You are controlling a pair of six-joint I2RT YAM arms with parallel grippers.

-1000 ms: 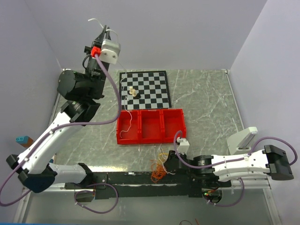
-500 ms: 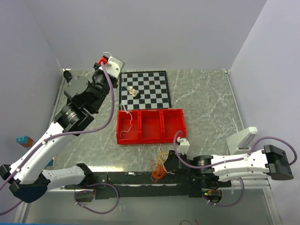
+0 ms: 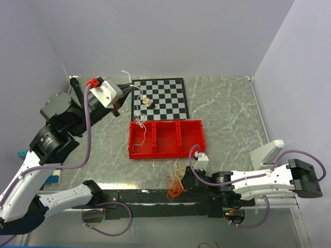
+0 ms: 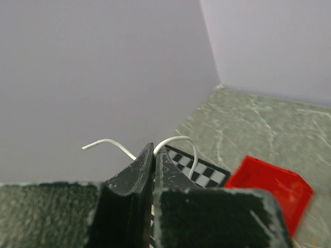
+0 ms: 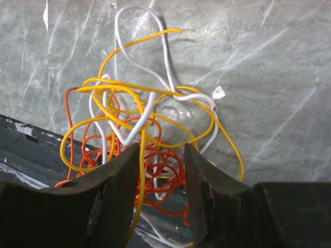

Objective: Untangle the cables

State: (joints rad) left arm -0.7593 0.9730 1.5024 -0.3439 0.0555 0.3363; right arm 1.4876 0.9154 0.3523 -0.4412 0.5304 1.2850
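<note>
"Left pincer [image 4: 151, 150] is pressing together on a white cable [image 4: 181, 142], holding it up over the left side of the desk [image 3: 227, 113]; one short end is sticking out past the fingertips."

"Where is the rest of it trailing?"

"It is hanging down past the left edge of the chessboard [image 3: 160, 98] and lying in the left compartment of the red tray [image 3: 165, 155]."

"And the other cables?"

"White, yellow and orange strands are sitting in a tangle [image 5: 139, 129] at the desk's near edge, partly over the black rail [image 3: 145, 196]. Right pincer [image 5: 160, 155] is hovering low over it, fingers spread, with a yellow strand running between them."
</note>
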